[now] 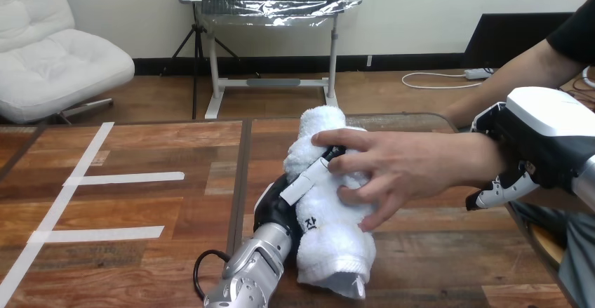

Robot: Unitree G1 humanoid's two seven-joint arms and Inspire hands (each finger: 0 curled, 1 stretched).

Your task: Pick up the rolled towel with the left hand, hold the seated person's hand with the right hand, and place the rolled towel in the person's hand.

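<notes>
1. The counter (pixel 140 203) carries the work near its middle, where the arms meet.
2. The rolled towel (pixel 333 238) stands tilted off the counter, its upper half under the person's hand (pixel 400 164), whose fingers spread over and press into it.
3. The right robot hand (pixel 537 136) is at the person's wrist, its fingers curled under it, gripping the wrist from the view's right.
4. The left robot hand (pixel 281 206) is wrapped round the towel's middle from the left, one finger lying just under the person's fingertips.
5. Judged step: the handover, with the towel at the person's palm.
6. Next move, as I judge it: loosen the left fingers and draw back without dragging the towel.
</notes>
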